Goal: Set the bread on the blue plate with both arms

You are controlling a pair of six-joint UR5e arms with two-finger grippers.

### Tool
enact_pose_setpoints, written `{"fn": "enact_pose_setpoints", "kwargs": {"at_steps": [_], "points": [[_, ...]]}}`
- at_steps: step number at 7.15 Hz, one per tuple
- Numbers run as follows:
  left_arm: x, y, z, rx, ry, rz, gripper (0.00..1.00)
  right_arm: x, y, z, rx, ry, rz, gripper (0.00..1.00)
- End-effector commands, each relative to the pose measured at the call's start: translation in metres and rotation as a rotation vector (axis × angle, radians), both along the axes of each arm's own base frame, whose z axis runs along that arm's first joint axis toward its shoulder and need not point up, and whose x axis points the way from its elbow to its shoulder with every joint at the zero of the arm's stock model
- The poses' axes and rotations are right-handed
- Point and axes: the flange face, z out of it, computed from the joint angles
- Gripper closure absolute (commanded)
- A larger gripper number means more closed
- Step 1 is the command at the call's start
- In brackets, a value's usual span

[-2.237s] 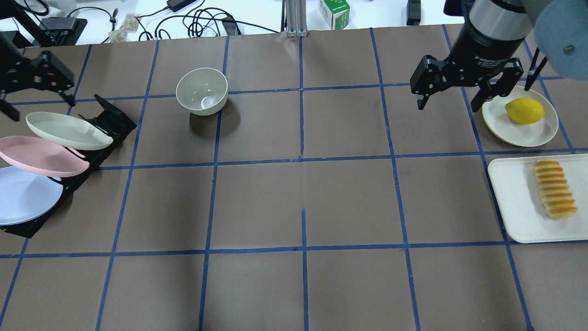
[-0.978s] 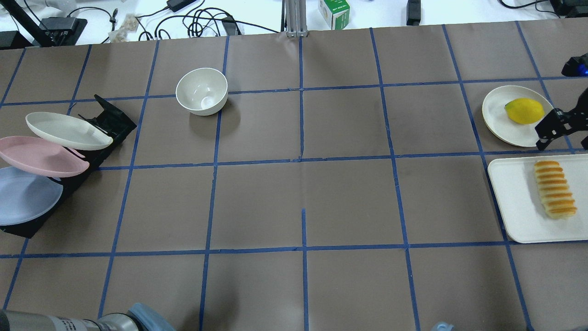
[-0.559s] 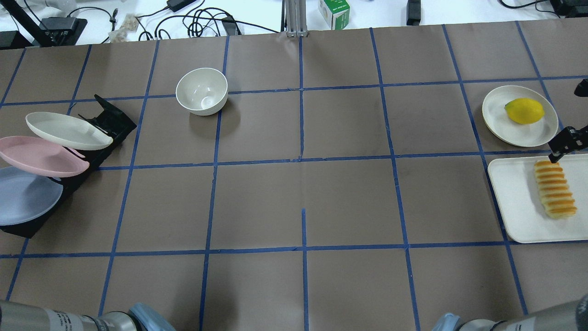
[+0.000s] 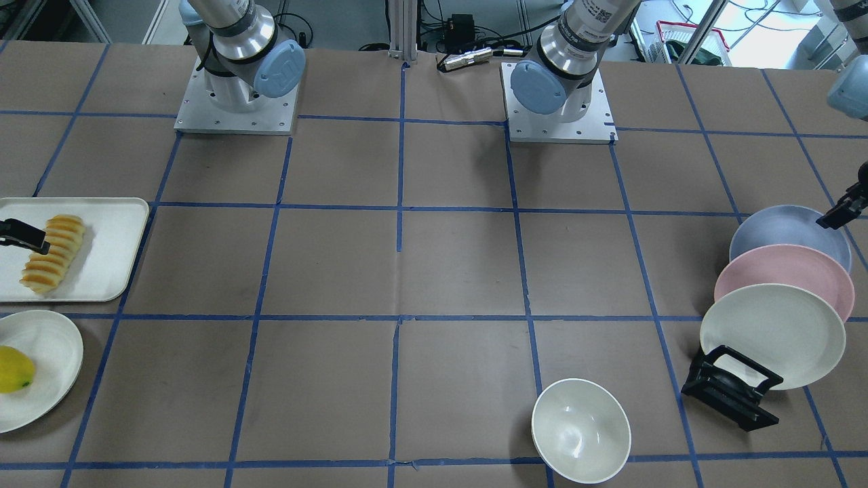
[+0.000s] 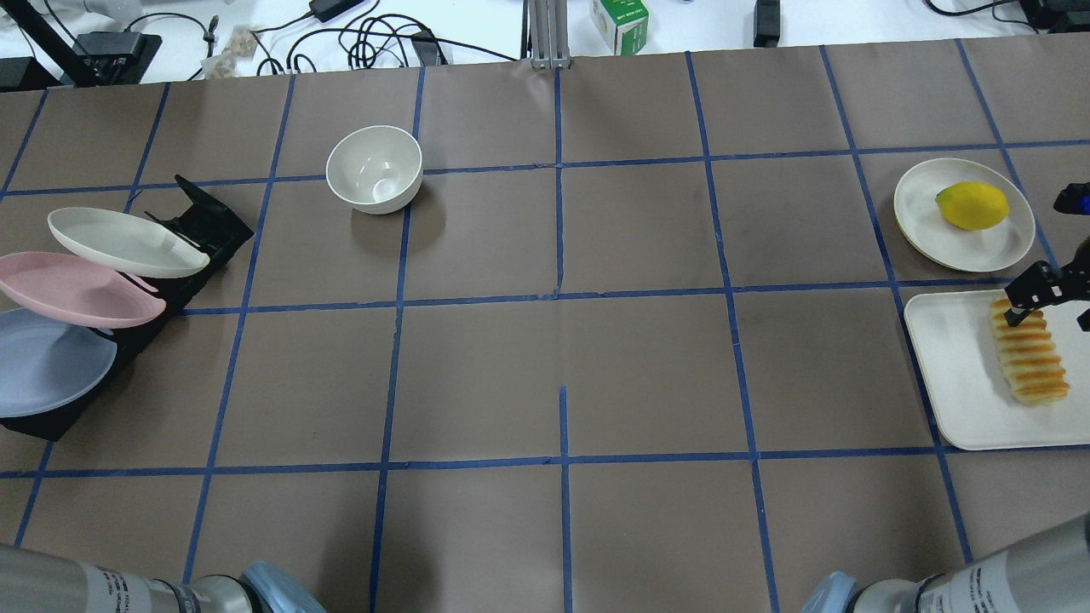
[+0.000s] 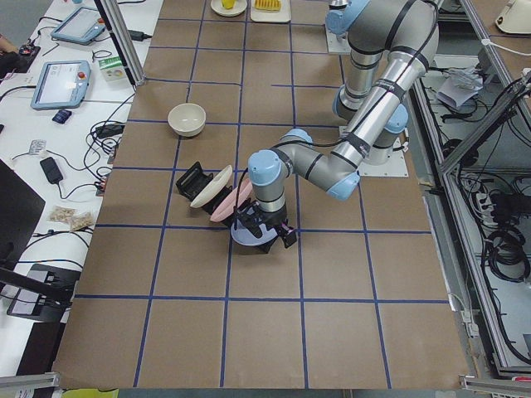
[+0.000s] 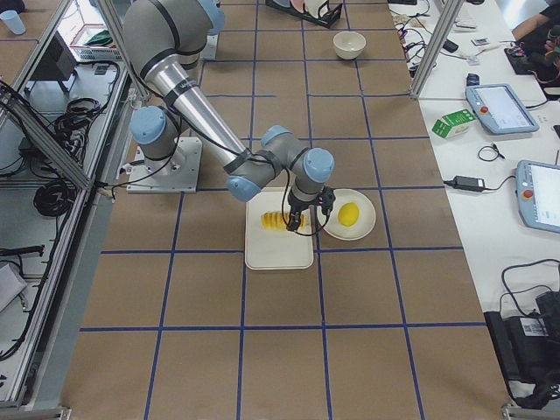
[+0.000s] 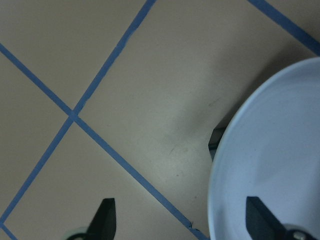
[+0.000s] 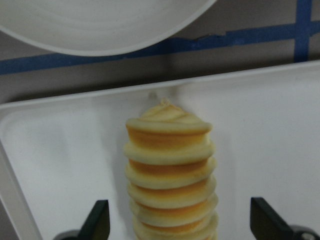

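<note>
The bread (image 5: 1030, 358) lies crosswise on a white tray (image 5: 949, 375) at the table's right end. My right gripper (image 5: 1049, 315) is open and low over the bread's far end, one finger on each side, as the right wrist view (image 9: 180, 220) shows around the loaf (image 9: 170, 170). The blue plate (image 5: 43, 362) leans in a black rack (image 5: 204, 223) at the left end, nearest me. My left gripper (image 8: 182, 220) is open and straddles the rim of the blue plate (image 8: 275, 165). It is out of the overhead view.
A pink plate (image 5: 77, 289) and a cream plate (image 5: 123, 243) lean in the same rack. A white bowl (image 5: 375, 169) stands at the far left centre. A lemon (image 5: 972, 204) sits on a cream plate (image 5: 924, 221) just beyond the tray.
Both grippers came down from high over the table. The right one moved from beside the lemon plate onto the bread's far end. The left one left the overhead view towards the rack.
</note>
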Motion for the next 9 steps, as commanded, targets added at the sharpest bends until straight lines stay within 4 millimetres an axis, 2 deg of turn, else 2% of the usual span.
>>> {"fn": "enact_pose_setpoints", "kwargs": {"at_steps": [1, 2, 3, 4, 5, 6, 7, 8, 9], "points": [[0.004, -0.003, -0.014, 0.005, 0.012, 0.001, 0.25, -0.002, -0.001, -0.023, 0.026, -0.009, -0.018, 0.0], [0.005, -0.006, -0.013, -0.002, 0.002, -0.002, 0.25, -0.001, 0.0, -0.032, 0.039, -0.02, -0.026, 0.0], [0.0, -0.015, -0.007, -0.011, -0.008, -0.019, 0.36, 0.002, 0.003, -0.041, 0.053, -0.032, -0.029, 0.0], [-0.01, -0.025, -0.005, -0.009, -0.008, -0.047, 0.6, 0.003, 0.005, -0.041, 0.059, -0.033, -0.035, 0.22], [-0.012, -0.026, -0.005, -0.006, -0.004, -0.051, 0.69, 0.002, 0.005, -0.038, 0.056, -0.031, -0.035, 0.59], [-0.012, -0.026, -0.006, -0.006, -0.002, -0.052, 0.76, 0.002, 0.003, -0.034, 0.055, -0.029, -0.033, 0.92], [-0.011, -0.026, -0.01, -0.002, 0.003, -0.052, 0.77, 0.002, 0.003, -0.027, 0.044, -0.029, -0.032, 1.0], [-0.011, -0.026, -0.01, -0.002, 0.003, -0.052, 0.82, 0.004, -0.001, -0.004, 0.001, -0.005, -0.027, 1.0], [-0.01, -0.027, -0.009, -0.004, 0.001, -0.055, 0.92, 0.012, -0.01, 0.038, -0.058, 0.037, -0.008, 1.0]]}}
